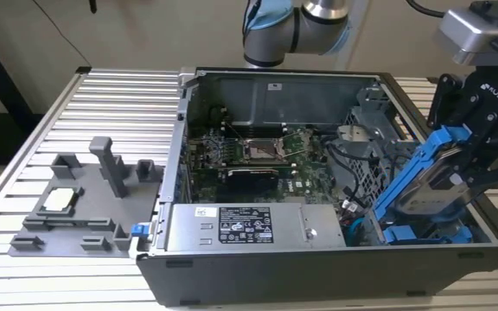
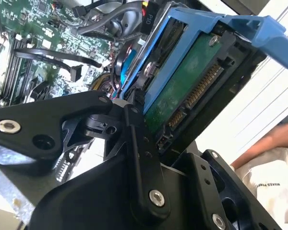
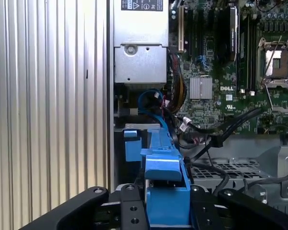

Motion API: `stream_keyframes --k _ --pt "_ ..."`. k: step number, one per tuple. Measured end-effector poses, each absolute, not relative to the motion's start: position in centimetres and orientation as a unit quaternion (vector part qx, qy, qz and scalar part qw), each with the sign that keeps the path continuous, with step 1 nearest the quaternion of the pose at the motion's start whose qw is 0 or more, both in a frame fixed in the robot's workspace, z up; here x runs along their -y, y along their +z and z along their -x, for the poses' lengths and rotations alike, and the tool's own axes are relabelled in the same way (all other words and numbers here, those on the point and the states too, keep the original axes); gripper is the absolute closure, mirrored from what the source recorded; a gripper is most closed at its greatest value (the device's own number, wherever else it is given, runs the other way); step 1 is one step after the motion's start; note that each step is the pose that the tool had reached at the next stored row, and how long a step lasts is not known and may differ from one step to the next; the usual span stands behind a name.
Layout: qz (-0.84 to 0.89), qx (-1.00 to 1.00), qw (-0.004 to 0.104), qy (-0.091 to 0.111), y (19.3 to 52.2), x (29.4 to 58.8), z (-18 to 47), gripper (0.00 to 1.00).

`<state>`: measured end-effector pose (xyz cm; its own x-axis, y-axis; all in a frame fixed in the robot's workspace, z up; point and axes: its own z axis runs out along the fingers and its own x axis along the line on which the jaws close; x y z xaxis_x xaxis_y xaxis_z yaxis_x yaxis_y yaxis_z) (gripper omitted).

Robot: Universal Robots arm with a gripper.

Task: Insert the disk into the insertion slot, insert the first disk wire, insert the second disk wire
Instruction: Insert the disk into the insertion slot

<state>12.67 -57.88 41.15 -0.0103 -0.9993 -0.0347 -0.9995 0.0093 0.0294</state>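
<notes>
Disk insertion is in hand: the claw (image 1: 472, 165), clamped on the disk (image 1: 409, 175), holds it tilted at frame right, lower end at the insertion slot (image 1: 372, 228); seating likely needs it squared first.

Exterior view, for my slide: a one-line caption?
Gripper holds the blue-framed disk tilted over the open computer case.
</notes>
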Motion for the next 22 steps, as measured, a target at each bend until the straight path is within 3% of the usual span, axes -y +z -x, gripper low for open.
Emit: stream_keyframes --k 10,22 --pt "0.703 -0.710 0.012 0.033 41.2 58.1 -12.9 0.67" --pt "0.703 -0.710 0.012 0.032 41.5 58.6 -12.9 0.67"
